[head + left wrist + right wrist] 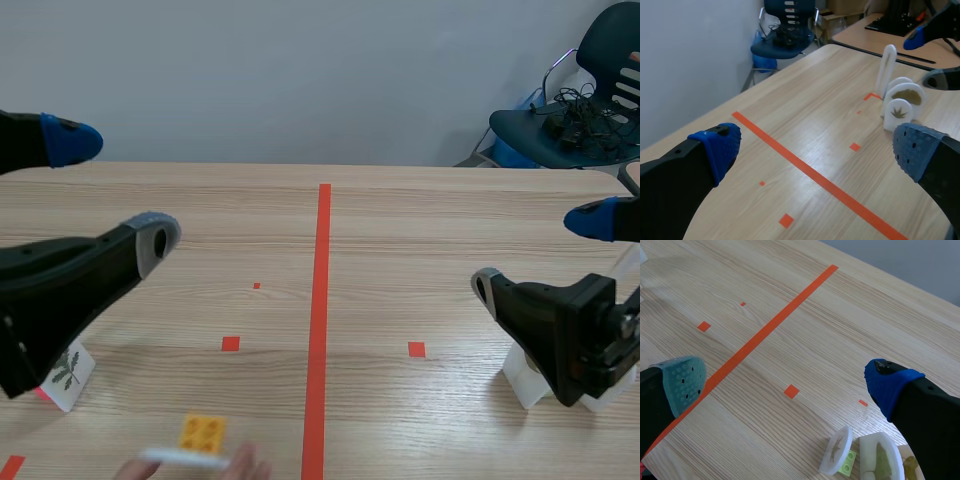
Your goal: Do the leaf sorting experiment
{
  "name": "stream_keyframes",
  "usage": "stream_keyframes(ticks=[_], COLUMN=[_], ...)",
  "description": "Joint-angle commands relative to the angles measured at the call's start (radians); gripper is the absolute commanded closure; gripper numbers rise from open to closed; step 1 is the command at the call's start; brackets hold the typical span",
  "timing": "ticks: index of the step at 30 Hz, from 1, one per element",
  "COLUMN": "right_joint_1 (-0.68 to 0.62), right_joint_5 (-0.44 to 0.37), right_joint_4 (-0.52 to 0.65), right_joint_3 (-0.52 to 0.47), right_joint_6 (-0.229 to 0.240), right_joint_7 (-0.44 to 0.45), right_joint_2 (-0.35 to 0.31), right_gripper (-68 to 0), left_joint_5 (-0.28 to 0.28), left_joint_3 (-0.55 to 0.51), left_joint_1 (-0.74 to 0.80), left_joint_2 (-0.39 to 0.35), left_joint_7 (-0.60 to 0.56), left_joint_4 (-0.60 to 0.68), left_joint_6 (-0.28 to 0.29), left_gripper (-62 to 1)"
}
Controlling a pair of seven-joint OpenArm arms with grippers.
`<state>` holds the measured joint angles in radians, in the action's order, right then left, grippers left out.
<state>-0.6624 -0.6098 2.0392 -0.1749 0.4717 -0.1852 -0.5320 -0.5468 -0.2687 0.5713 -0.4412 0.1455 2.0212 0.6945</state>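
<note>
As they hang above the table point(400, 230), left gripper point(112, 188) and right gripper point(543, 253) stand wide open, empty. Leaf discs point(900, 105) stand near its right edge.

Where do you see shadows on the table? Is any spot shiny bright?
Scene view: soft shadows lie on the table under the left gripper and beside the white stand below the right gripper. Left wrist view: even light on the leaf stands, a pale glare on the wood mid-table. Right wrist view: even light too, but for a bright spot on the wood near the leaf discs.
</note>
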Motion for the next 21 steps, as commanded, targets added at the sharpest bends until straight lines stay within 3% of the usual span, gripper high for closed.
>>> stream_keyframes(ticks=[1,21], right_joint_1=[0.012,0.012], right_joint_5=[-0.004,-0.004], right_joint_4=[0.0,0.0], right_joint_3=[-0.001,-0.001], right_joint_6=[-0.003,-0.003], right_joint_7=[0.011,0.011], right_joint_2=[-0.005,-0.005], right_gripper=[-67.9,-67.9], left_joint_5=[-0.007,-0.007], left_joint_3=[0.021,0.04], left_joint_1=[0.033,0.077], left_joint_2=[-0.005,-0.005], left_joint_7=[-0.01,0.027], left_joint_4=[-0.037,-0.038], left_joint_6=[0.002,0.002], left_gripper=[-62.3,-62.3])
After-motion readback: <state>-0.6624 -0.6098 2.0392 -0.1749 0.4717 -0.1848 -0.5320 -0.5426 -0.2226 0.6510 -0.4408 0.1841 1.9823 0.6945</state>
